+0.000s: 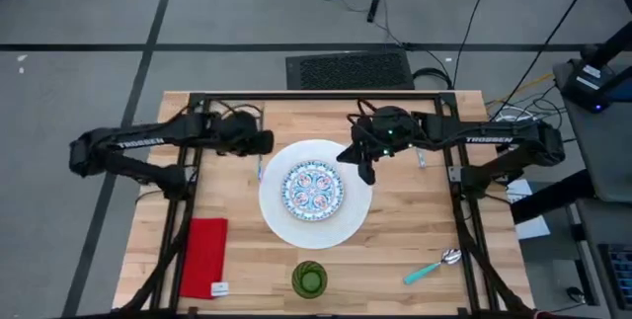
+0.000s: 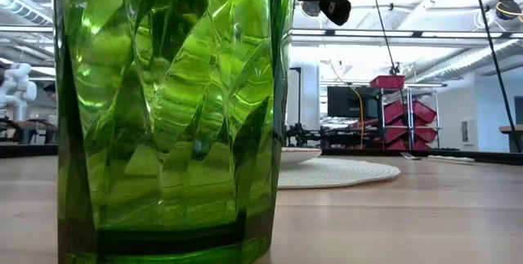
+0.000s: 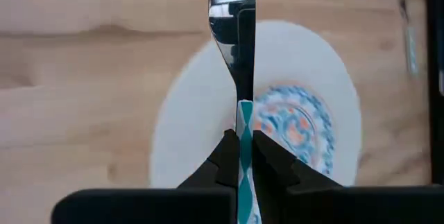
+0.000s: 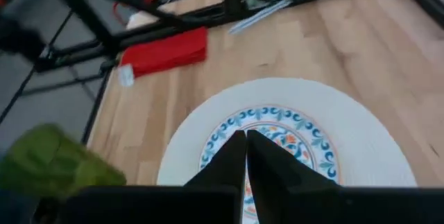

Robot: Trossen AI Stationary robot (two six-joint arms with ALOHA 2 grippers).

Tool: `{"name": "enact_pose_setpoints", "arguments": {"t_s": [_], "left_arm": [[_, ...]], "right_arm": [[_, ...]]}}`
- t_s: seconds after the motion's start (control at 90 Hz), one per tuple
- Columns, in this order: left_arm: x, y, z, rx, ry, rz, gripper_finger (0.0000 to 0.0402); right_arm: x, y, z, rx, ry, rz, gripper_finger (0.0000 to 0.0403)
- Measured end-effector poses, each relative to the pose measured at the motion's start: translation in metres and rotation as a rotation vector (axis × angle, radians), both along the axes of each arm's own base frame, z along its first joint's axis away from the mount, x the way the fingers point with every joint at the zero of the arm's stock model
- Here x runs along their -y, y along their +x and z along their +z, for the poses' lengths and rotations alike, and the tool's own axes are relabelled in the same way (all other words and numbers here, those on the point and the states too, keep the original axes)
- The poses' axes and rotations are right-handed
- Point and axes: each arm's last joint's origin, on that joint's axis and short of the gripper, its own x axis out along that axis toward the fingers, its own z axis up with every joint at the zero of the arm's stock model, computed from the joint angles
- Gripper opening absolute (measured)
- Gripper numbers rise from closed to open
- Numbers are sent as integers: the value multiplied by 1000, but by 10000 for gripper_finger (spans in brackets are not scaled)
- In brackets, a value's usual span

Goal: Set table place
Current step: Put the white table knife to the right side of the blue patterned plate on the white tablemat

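Observation:
The large white plate [image 1: 278,212] lies at the table's middle, and the small blue-red patterned plate [image 1: 313,189] rests on it. My left gripper [image 1: 263,151] is at the plate's far left rim, shut on a silver utensil [image 3: 232,16] with a teal-and-white handle. My right gripper [image 1: 366,168] hangs shut and empty above the plate's far right rim [image 4: 245,144]. The red napkin [image 1: 204,257] lies flat near the left edge. The green glass cup [image 1: 309,279] stands at the near edge. The teal-handled spoon [image 1: 433,268] lies at the near right. My left gripper pinches the utensil's teal-and-white handle [image 3: 245,116] between its two fingers. The utensil runs on past the fingertips along their line, its broad face showing, with its silver end [image 3: 232,2] over the table beside the white plate. Whether that end touches the table cannot be told.
A slim silver piece of cutlery [image 1: 422,156] lies on the table by the right arm. The cup [image 2: 172,109] fills the left half of the low view. The black frame [image 1: 316,97] runs along the table's far edge. Bare wood lies right of the plate [image 1: 425,210].

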Motion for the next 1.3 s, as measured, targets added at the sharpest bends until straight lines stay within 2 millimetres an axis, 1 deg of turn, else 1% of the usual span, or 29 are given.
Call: {"name": "enact_pose_setpoints", "arguments": {"t_s": [0.078, 0.222, 0.289, 0.411, 0.522, 0.6, 0.7, 0.8, 0.889, 0.967, 1.022, 1.089, 1.178, 1.3], "left_arm": [[8, 12, -1, 14, 22, -71, 1], [27, 27, -1, 14, 67, -224, 1], [36, 29, -3, 11, 84, -274, 1], [48, 30, -3, 13, 112, -313, 1], [58, 33, 0, 54, 109, -340, 1], [64, 36, -1, 67, 87, -333, 1], [69, 48, -1, 59, 65, -333, 1], [70, 69, -3, 35, 60, -332, 1], [67, 91, -7, 9, 40, -316, 1], [64, 112, -10, 0, 21, -292, 1], [63, 125, -11, -3, 26, -241, 1], [63, 139, -10, 12, 36, -171, 1], [62, 158, -8, 42, 33, -92, 1], [65, 186, -16, 50, -25, -33, 1]], "right_arm": [[-9, 2, 2, 16, 20, -82, 0], [-32, 3, 3, 40, 88, -246, 0], [-46, 1, 3, 41, 124, -288, 0], [-70, -4, 0, 10, 197, -320, 0], [-81, -14, -6, -63, 271, -378, 0], [-82, -25, -6, -122, 310, -417, 0], [-76, -47, -5, -225, 348, -501, 0], [-73, -78, -2, -331, 329, -541, 0], [-68, -106, 0, -443, 331, -598, 0], [-66, -126, 0, -522, 303, -634, 0], [-64, -138, 0, -566, 273, -645, 0], [-62, -146, 2, -567, 242, -649, 0], [-59, -151, 5, -528, 173, -635, 0], [-55, -155, 9, -462, 56, -616, 0]]}}
